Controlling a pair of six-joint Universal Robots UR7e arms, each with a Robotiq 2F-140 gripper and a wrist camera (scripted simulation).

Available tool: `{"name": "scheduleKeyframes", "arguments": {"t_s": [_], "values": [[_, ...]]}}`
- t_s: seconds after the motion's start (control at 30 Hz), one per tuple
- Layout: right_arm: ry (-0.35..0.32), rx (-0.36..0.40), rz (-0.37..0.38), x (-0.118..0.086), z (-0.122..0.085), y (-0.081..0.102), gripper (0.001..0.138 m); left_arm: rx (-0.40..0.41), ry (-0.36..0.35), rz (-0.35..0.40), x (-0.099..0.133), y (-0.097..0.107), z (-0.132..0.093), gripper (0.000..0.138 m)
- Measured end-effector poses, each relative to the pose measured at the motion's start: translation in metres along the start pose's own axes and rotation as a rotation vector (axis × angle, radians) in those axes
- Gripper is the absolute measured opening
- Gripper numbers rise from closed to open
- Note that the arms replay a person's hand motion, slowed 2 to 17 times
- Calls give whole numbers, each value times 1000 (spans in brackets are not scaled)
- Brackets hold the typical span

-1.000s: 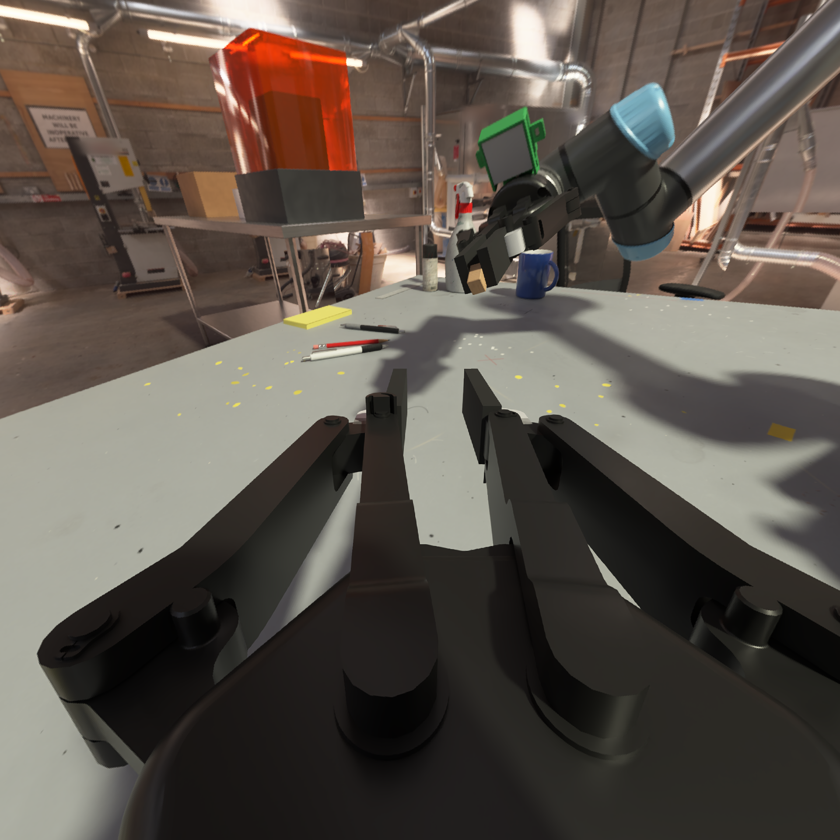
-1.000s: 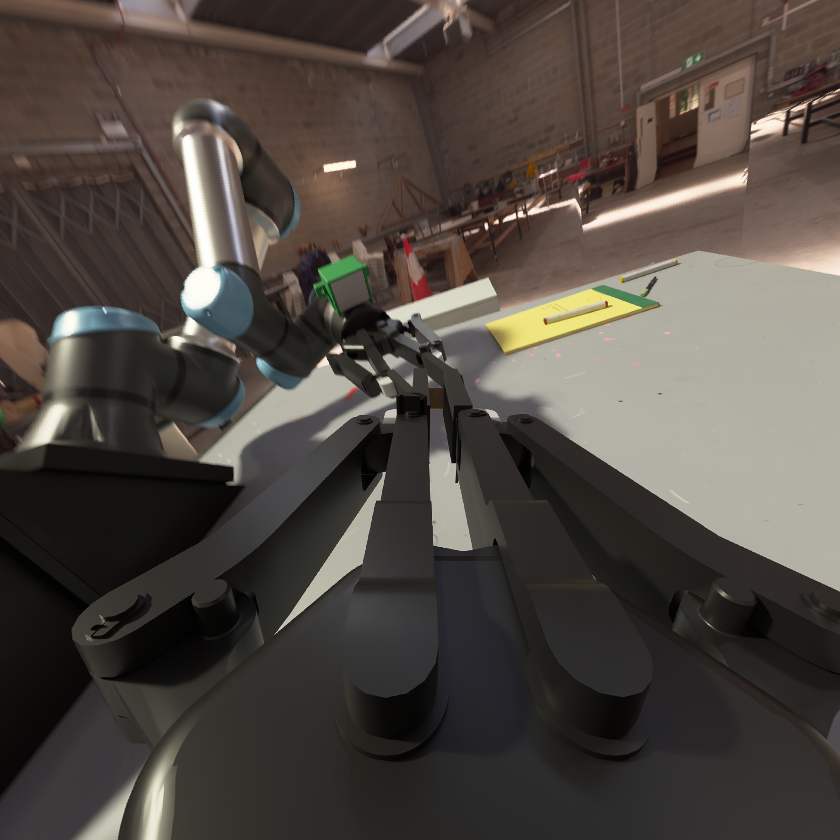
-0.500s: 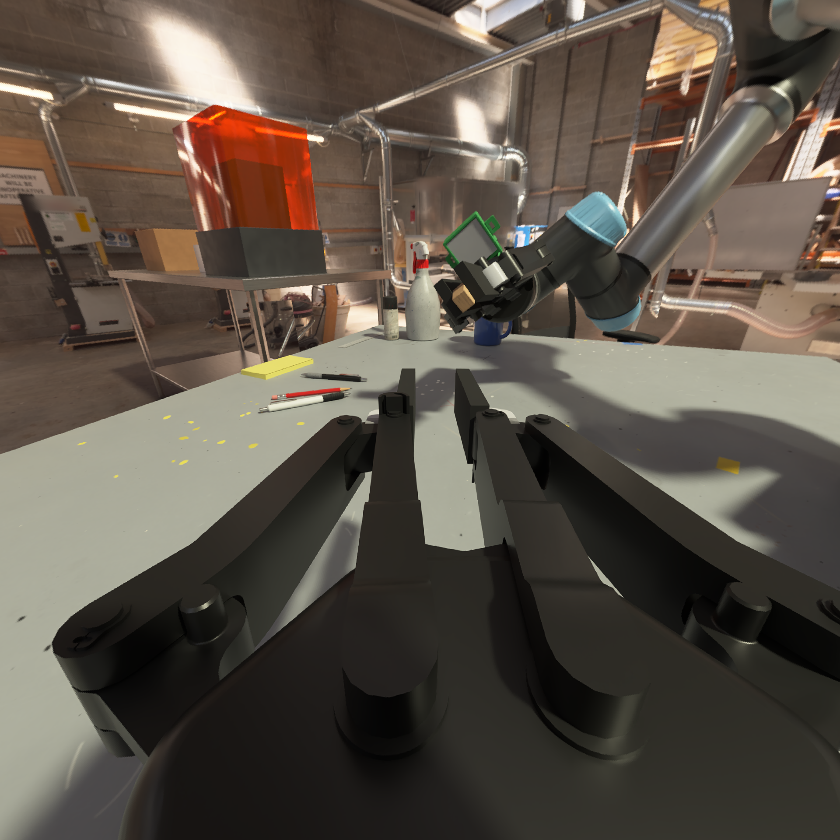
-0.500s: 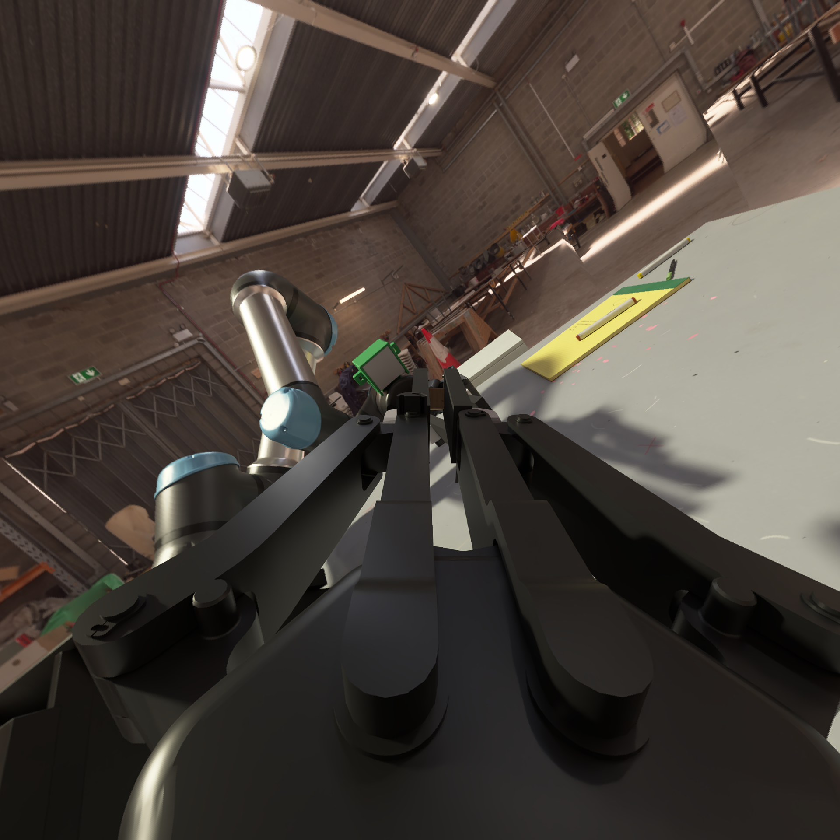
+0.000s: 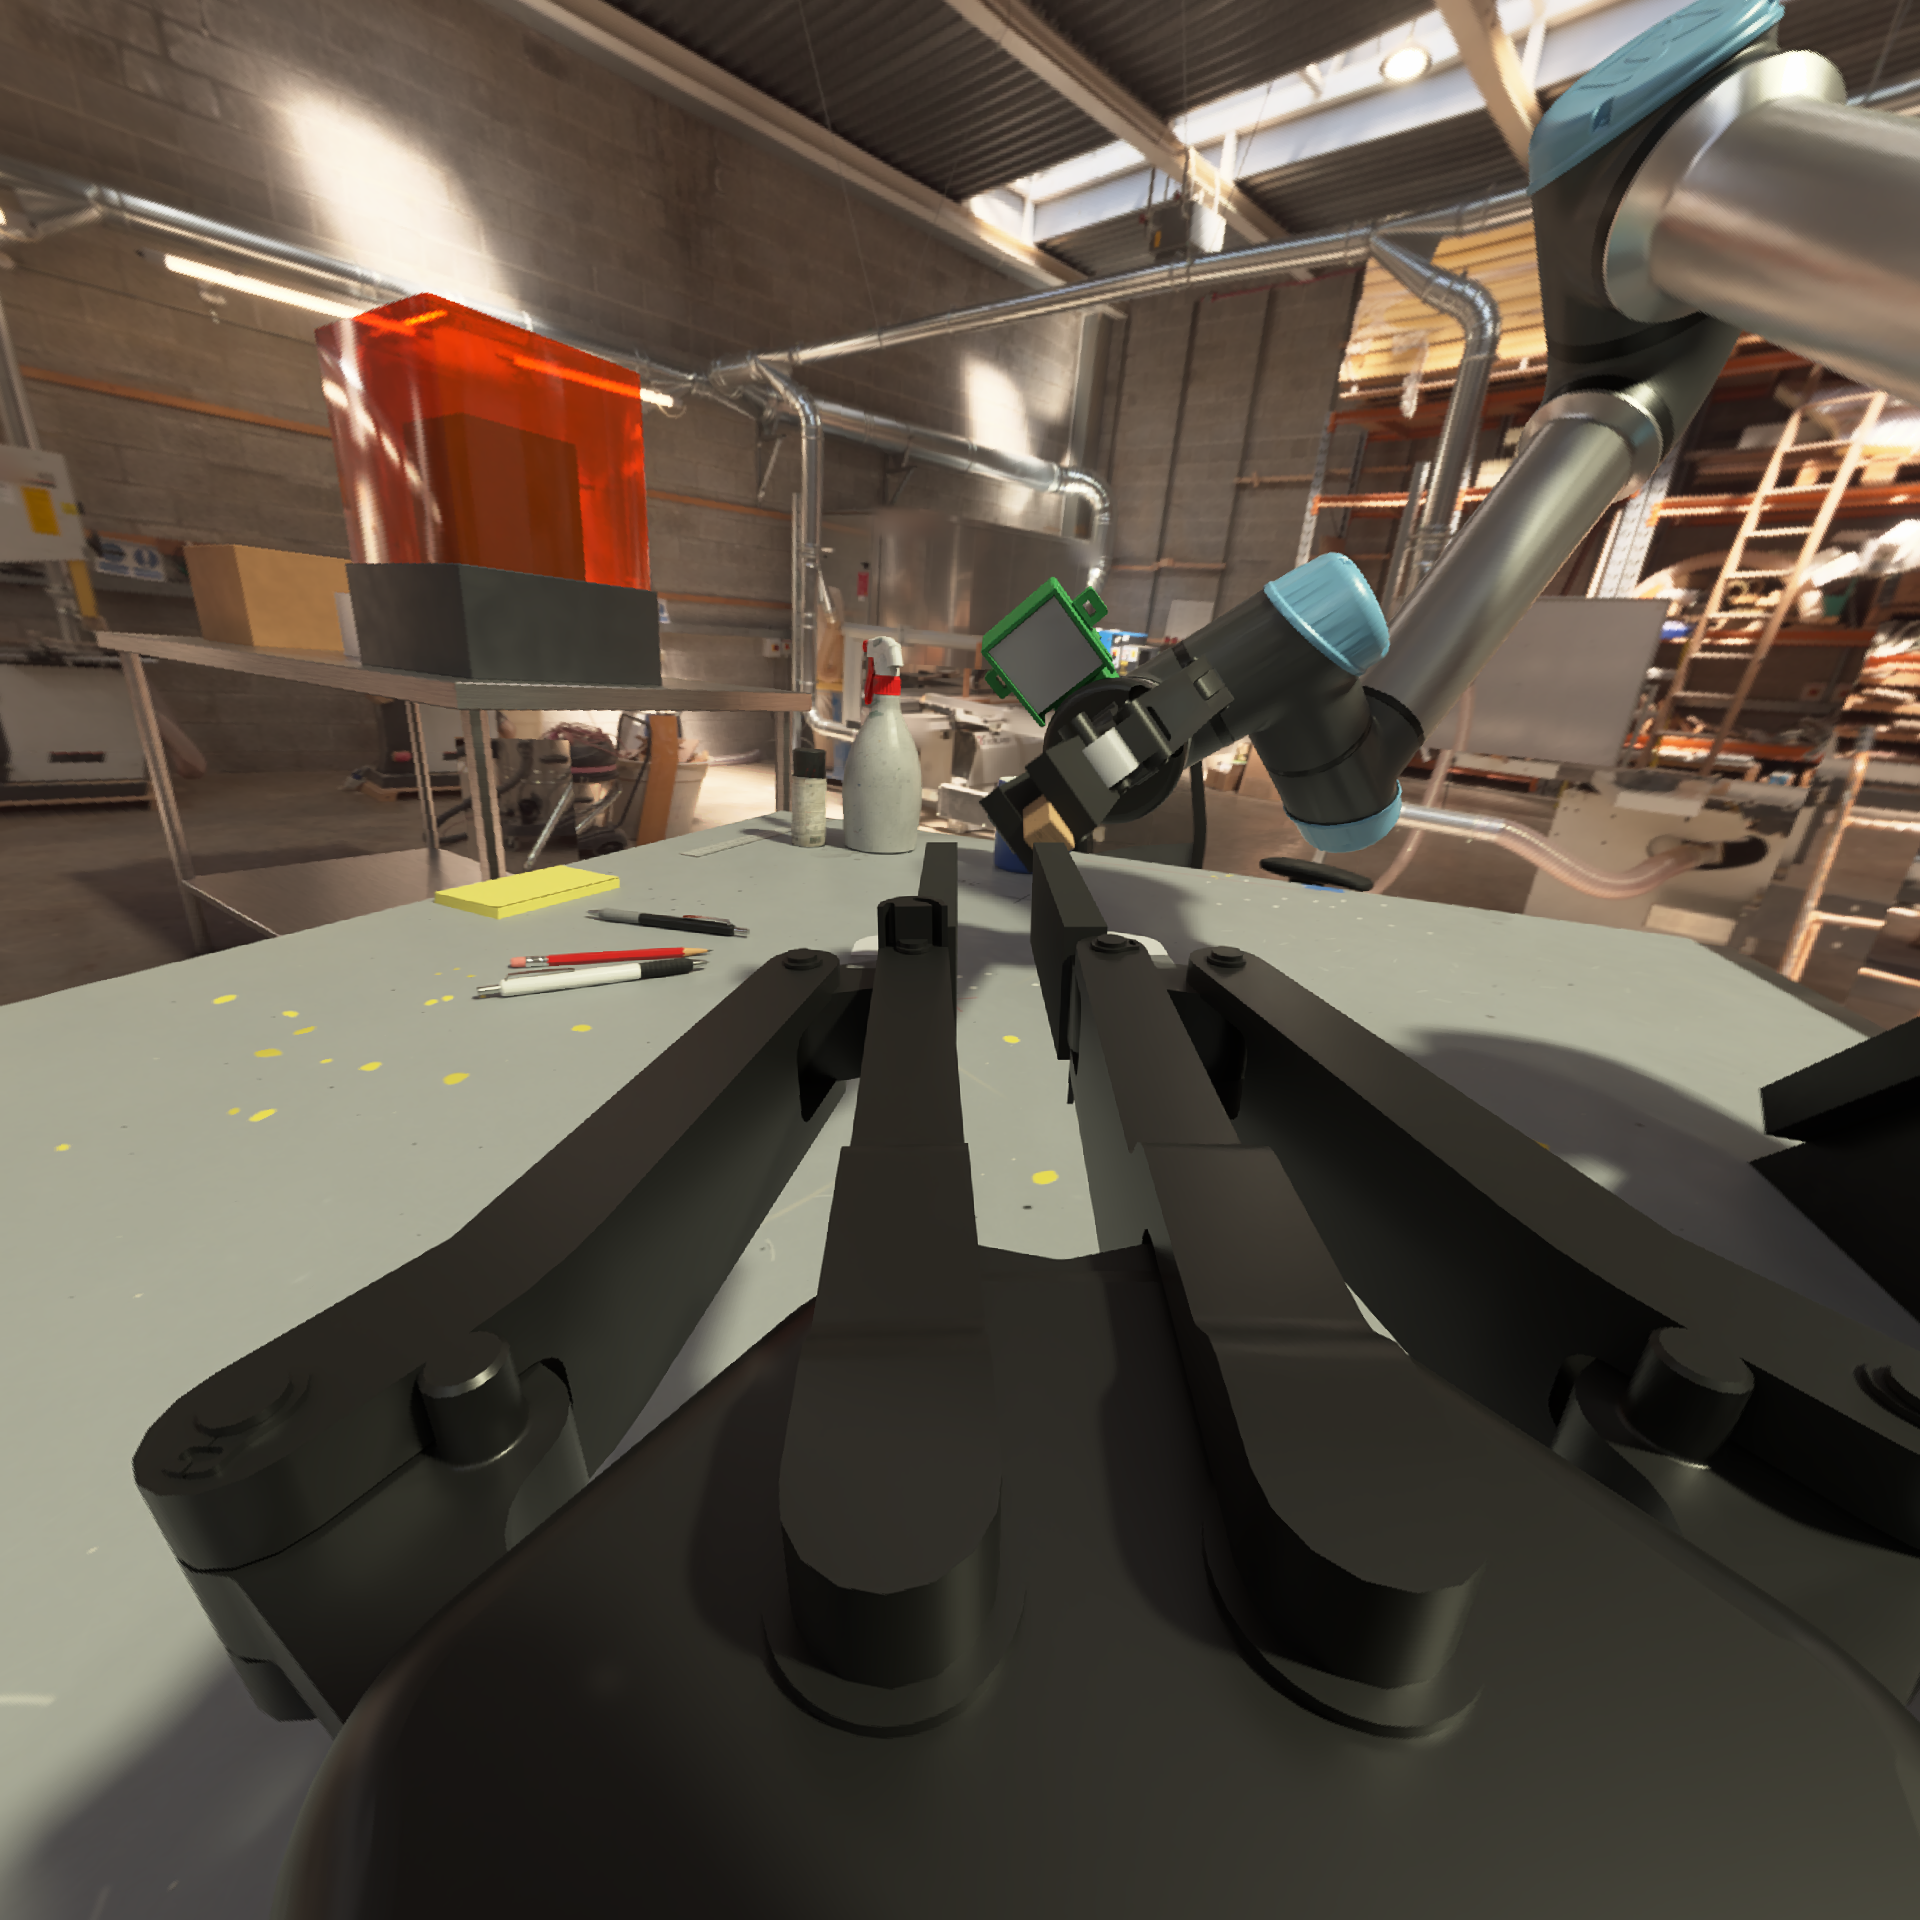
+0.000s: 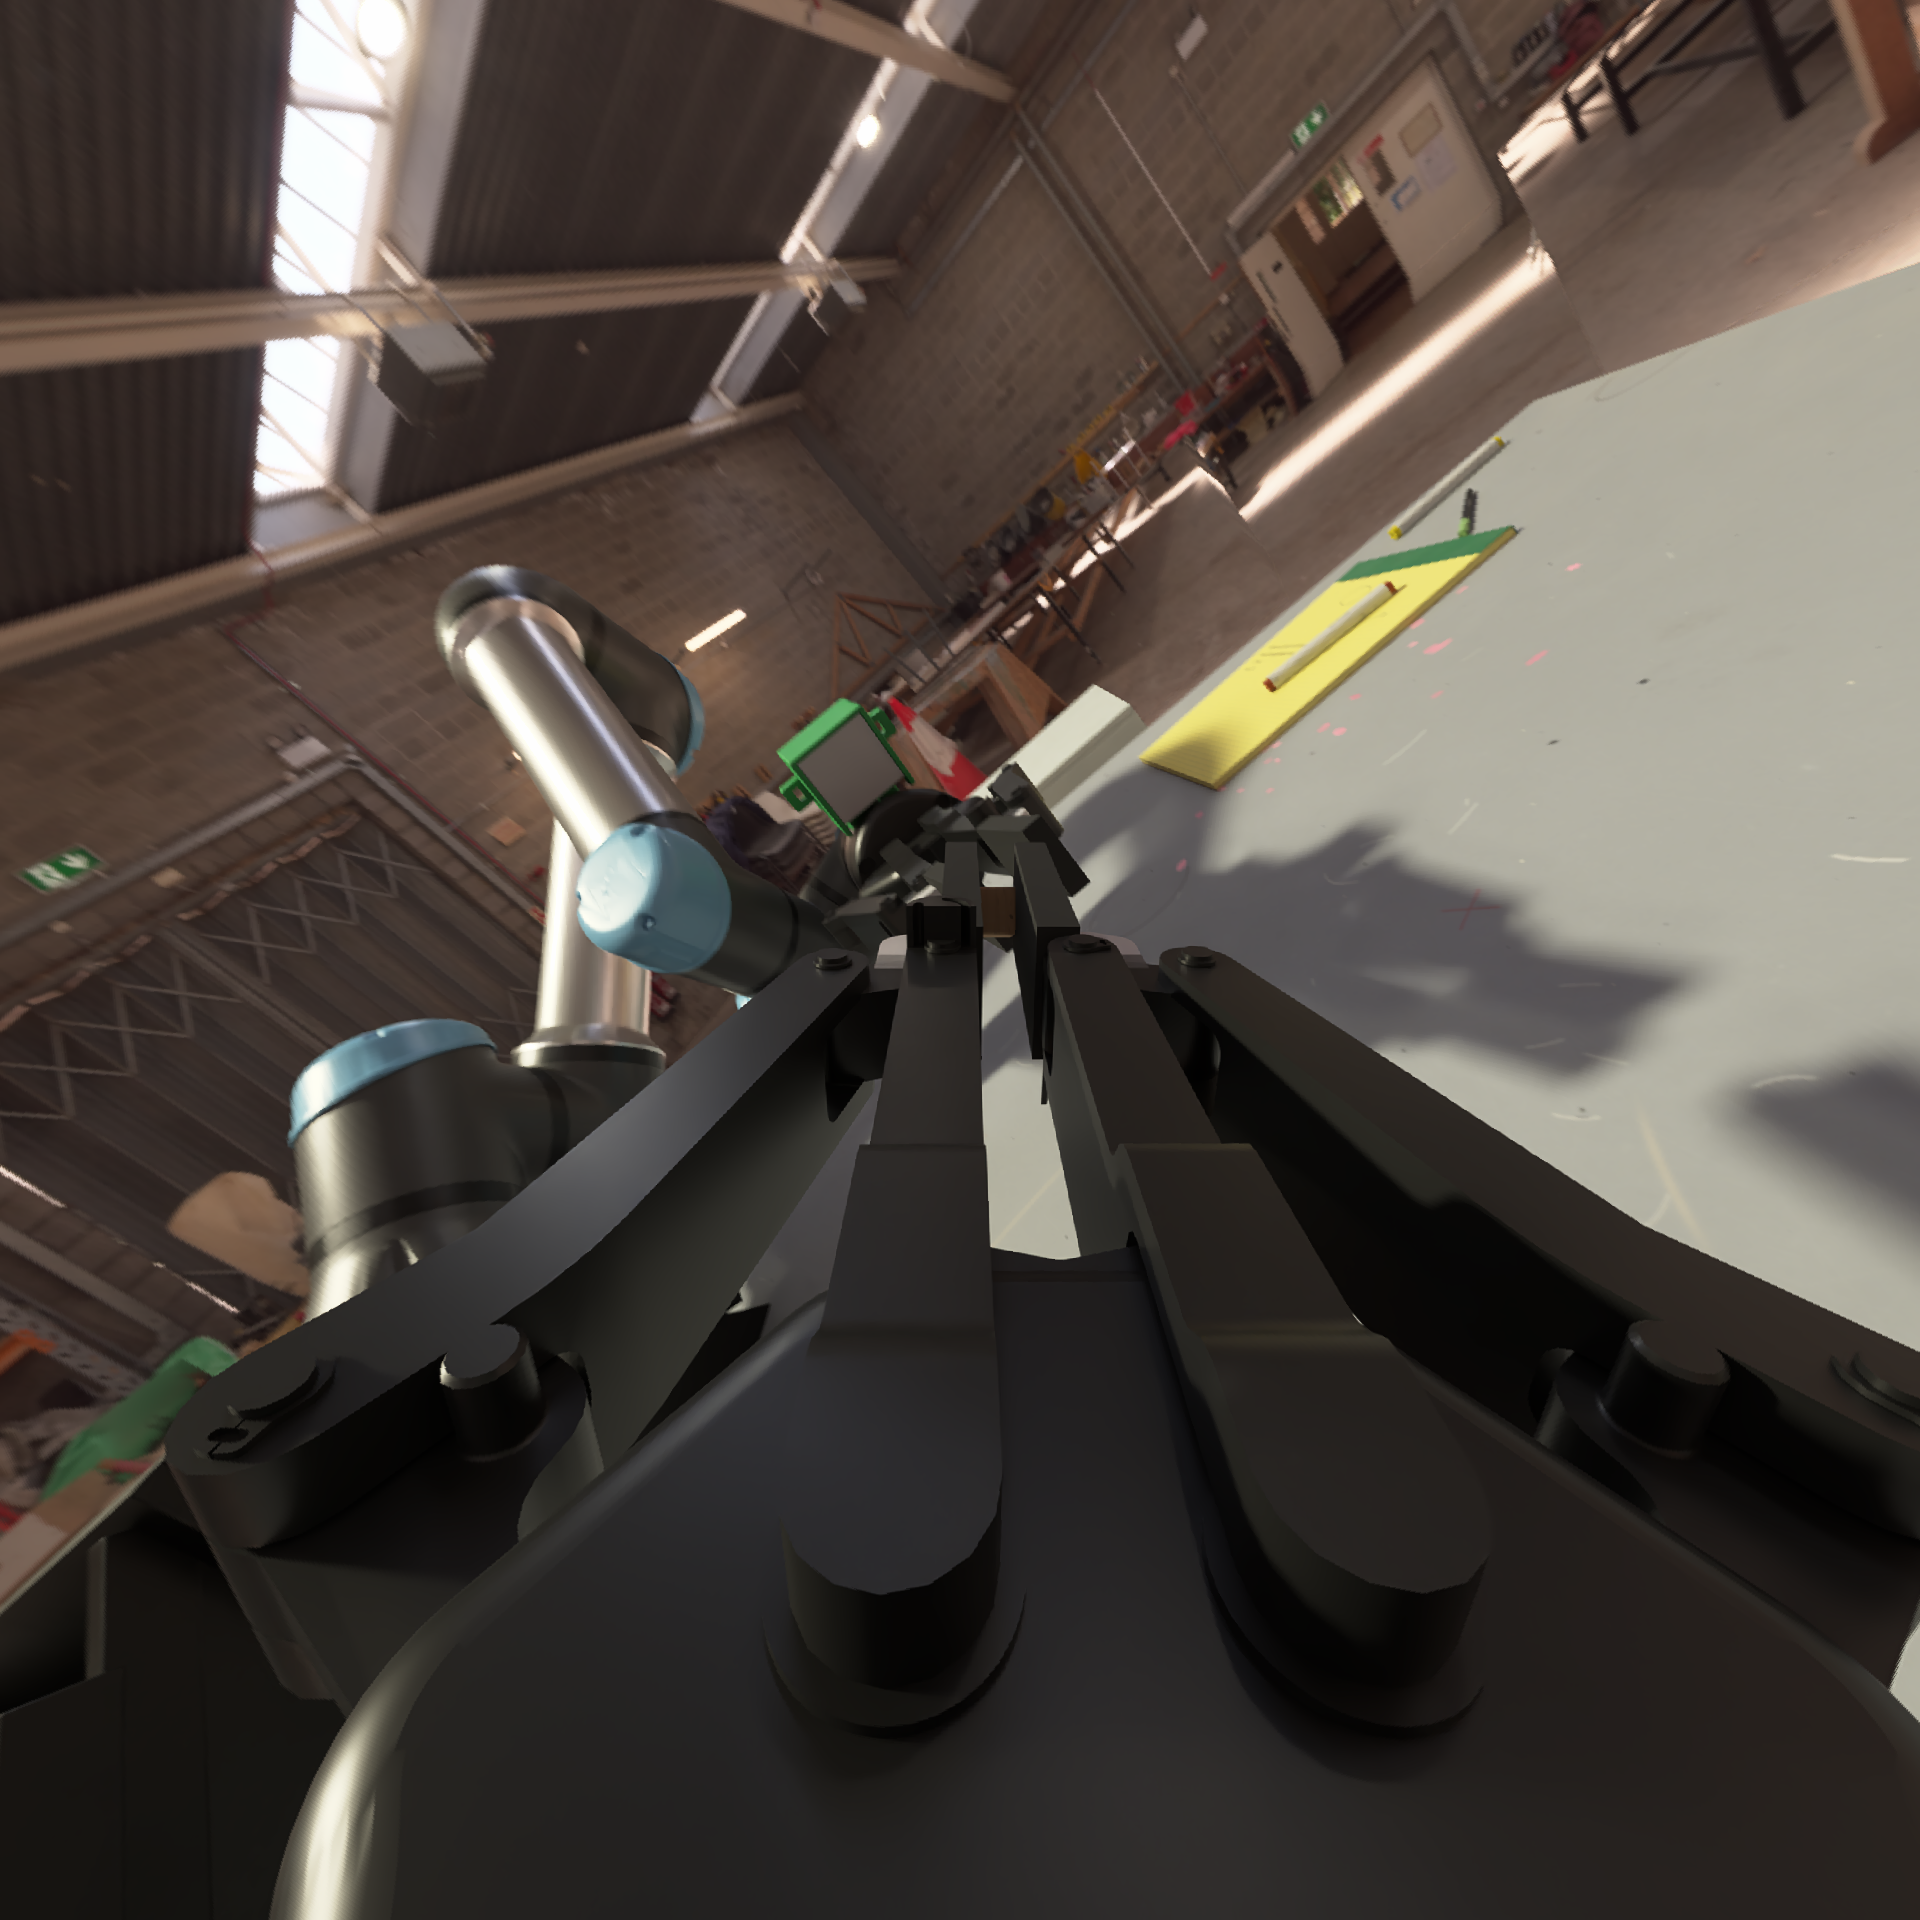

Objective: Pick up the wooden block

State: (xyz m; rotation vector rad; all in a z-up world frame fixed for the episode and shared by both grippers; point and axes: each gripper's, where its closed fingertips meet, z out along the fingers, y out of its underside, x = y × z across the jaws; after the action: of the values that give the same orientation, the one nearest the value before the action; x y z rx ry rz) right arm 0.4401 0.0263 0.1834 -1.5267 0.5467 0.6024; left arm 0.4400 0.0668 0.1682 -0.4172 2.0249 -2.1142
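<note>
The right gripper has its fingers clamped on the single wooden block, which the left wrist view shows as a small tan cube carried clear above the grey bench. The lift looks done; only holding it steady seems left. The left gripper, empty, keeps its fingers a narrow gap apart, pointing toward the block. On the bench, counted: one yellow pad, three pens, one spray bottle, one small can; the right wrist view adds one yellow notepad.
</note>
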Motion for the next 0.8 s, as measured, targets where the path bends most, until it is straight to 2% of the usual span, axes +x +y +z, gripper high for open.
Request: {"name": "scheduleKeyframes", "arguments": {"t_s": [0.37, 0.53, 0.8], "values": [[210, -140, -136, 11, 3, 25, 10, 6, 92, -70, 10, 0, 1, 24], [308, -194, -211, 15, 1, 33, 10, -19, 114, -64, 12, 4, 1, 24], [469, -270, -317, 22, -9, 47, 10, -92, 104, -34, 7, 14, -4, 24]]}}
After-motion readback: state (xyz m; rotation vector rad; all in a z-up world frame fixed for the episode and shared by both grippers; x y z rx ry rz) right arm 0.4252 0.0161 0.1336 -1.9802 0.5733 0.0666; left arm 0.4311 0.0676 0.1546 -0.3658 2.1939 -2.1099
